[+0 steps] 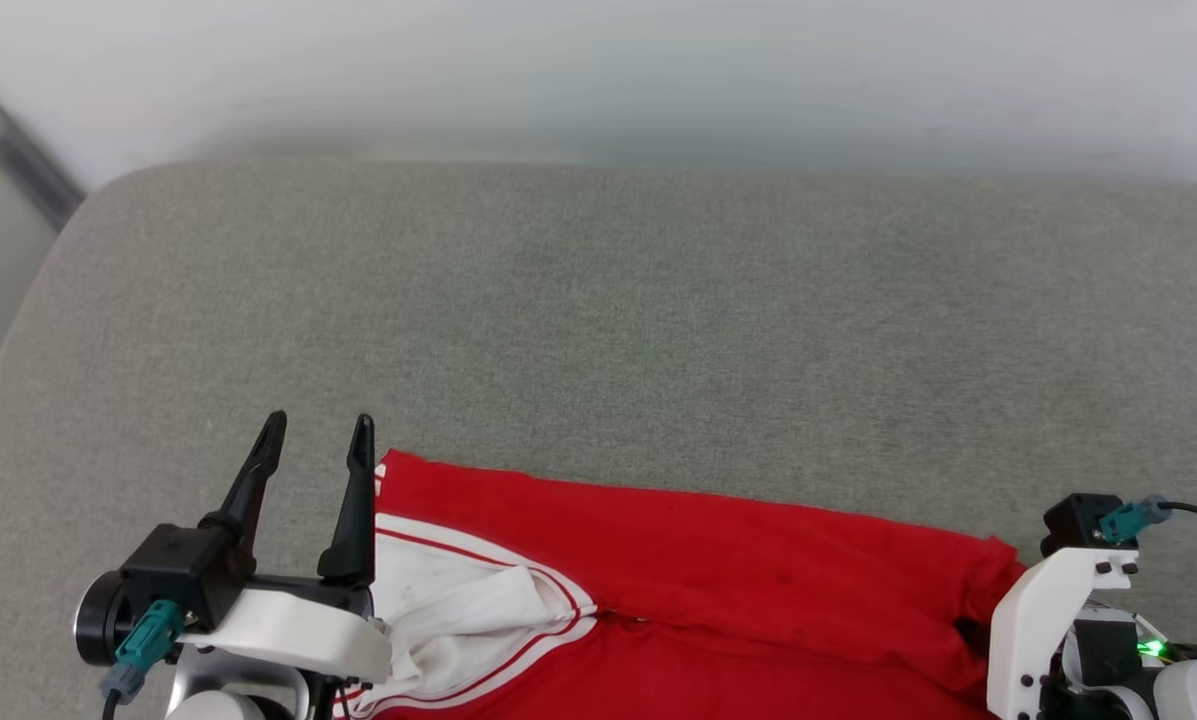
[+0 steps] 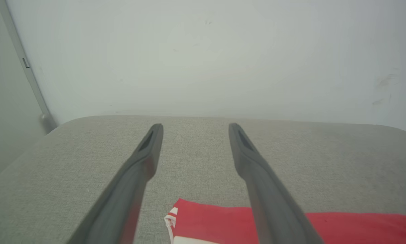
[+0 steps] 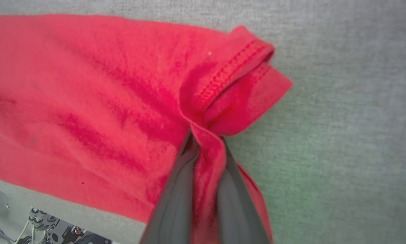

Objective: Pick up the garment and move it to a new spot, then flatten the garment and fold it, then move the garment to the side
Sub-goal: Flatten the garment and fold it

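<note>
The garment (image 1: 708,560) is only pinched at its hem by the closed right end effector (image 3: 205,134), the left end effector (image 1: 320,425) held open, empty; moving, flattening, folding are judged undone.

A desk (image 1: 598,300) covered in grey woven fabric spreads across the head view, its top looking padded and its far left corner rounded. The weave is fine and even, with a faint green tinge in 1 patch near the middle. Behind it stands a plain white wall (image 1: 598,70), which meets the desk's far edge along a soft shadow. The left wrist view shows a few small dark scuffs (image 2: 382,81) on the wall's right part. At the left, 1 slim metal strip (image 1: 18,150) runs slantwise down the wall and ends in a small rounded fitting (image 2: 46,119) just beside the desk's corner.
</note>
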Motion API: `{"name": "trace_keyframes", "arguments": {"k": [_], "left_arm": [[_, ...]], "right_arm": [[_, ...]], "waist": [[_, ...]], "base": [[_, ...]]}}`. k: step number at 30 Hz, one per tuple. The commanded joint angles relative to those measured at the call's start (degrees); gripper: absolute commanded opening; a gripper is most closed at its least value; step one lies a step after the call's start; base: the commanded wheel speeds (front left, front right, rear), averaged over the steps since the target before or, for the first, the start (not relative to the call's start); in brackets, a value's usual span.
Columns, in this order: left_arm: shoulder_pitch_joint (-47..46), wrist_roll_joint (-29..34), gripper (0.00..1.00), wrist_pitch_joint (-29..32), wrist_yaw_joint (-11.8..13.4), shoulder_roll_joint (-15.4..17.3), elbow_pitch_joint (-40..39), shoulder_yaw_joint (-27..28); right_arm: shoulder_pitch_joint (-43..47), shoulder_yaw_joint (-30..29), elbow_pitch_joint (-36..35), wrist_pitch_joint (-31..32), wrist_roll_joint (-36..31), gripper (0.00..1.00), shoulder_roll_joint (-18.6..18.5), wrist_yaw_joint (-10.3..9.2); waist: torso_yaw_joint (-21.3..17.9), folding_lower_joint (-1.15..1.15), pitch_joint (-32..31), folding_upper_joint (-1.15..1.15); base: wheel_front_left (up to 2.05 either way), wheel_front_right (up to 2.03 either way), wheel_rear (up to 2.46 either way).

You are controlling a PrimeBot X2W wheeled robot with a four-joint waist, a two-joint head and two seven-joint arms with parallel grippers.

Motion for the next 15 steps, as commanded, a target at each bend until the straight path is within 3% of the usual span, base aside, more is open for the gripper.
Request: {"name": "trace_keyframes", "arguments": {"k": [1, 9, 15], "left_arm": [[0.56, 0.34, 1.00, -0.03, 0.30, 0.26, 0.09, -0.05], [2.15, 0.51, 1.00, 1.41, 1.47, 1.41, 0.04, -0.16], [3.59, 0.22, 1.00, 1.70, 2.71, 1.59, -0.70, 0.18]], "right_arm": [[-0.29, 0.66, 0.77, -0.40, 0.62, 0.00, -0.11, 0.16], [-2.06, -1.22, 1.21, -1.39, 0.75, 0.00, -2.78, 0.06], [-1.65, -8.07, 2.02, -0.68, -0.08, 0.00, -4.34, 0.06]], "waist": [[-0.83, 0.00, -1.22, 0.00], [-3.11, 0.00, -4.01, 0.00], [-5.07, 0.00, -4.96, 0.00]], "base": [[0.00, 0.00, 0.00], [0.00, 0.00, 0.00], [0.00, 0.00, 0.00]]}}
